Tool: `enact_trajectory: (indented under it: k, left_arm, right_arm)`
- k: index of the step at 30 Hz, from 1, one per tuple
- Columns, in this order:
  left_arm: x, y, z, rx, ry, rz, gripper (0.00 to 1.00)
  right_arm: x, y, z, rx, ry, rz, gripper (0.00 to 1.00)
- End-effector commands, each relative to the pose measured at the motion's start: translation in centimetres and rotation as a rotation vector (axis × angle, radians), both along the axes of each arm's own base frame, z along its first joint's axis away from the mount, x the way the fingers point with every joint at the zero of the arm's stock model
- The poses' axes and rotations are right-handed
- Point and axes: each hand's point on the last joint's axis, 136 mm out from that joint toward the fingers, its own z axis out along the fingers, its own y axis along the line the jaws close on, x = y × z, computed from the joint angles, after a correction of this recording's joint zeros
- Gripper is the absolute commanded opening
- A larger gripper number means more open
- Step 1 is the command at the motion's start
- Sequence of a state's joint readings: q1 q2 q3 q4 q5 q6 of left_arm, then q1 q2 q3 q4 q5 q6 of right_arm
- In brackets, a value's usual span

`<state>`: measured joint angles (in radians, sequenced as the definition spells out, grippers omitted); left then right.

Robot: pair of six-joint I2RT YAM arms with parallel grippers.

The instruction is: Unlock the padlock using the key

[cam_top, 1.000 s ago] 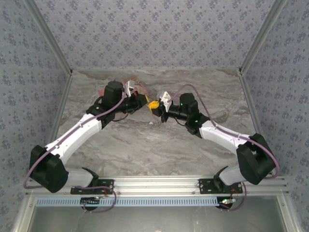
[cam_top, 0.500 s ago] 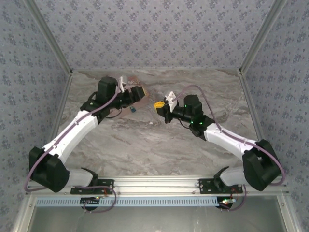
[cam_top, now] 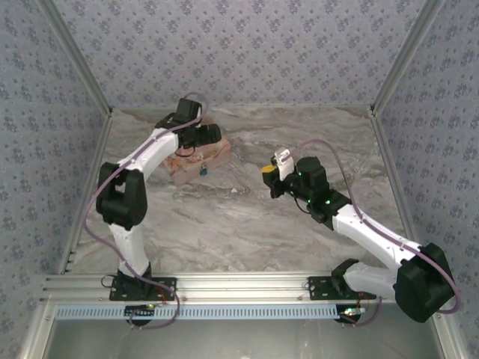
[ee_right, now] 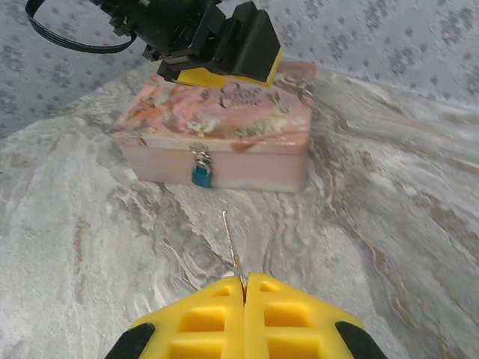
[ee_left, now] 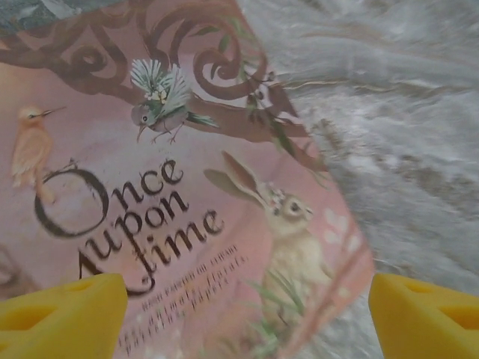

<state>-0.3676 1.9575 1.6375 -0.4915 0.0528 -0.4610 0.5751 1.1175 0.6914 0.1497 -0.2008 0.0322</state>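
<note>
Pinching slim metal key (ee_right: 230, 241), right gripper (ee_right: 245, 286); blue padlock (ee_right: 200, 176) on pink box (ee_right: 251, 123)

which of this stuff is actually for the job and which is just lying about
For the job:
padlock
key, pinched in the right claw

Just there:
pink box that the padlock hangs on, open left claw over it
table

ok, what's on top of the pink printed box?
Open left gripper, yellow-padded, hangs over the flat pink printed box lid, contact unclear. Lid patch under it is covered in the right wrist view.
</note>
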Motion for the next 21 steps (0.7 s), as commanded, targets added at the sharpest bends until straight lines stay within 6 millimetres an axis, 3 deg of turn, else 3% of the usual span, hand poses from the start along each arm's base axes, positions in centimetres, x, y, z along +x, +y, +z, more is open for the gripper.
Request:
enact_trajectory:
  k: [1,9,16,21]
  left_arm:
    - [1.2,-1.0,1.3,0.111,-0.039,-0.054,0.85]
    - [3.6,-3.1,-0.8,0.149,-0.001,-0.081,0.85]
    - [1.5,-4.5,-3.3,0.173,0.078,-0.134,0.85]
    - [-1.7,-6.8,-4.6,0.159,0.116,-0.211,0.85]
  right_arm:
    - [-0.2,-1.7,-0.6,-0.017,0.029,-0.068,0.00]
    - [-0.5,-3.7,-0.5,-0.025,0.026,-0.125,0.00]
    - [-0.7,-5.6,0.0,-0.037,0.036,-0.183,0.00]
    - [-0.7,-7.6,0.1,-0.030,0.071,-0.239,0.00]
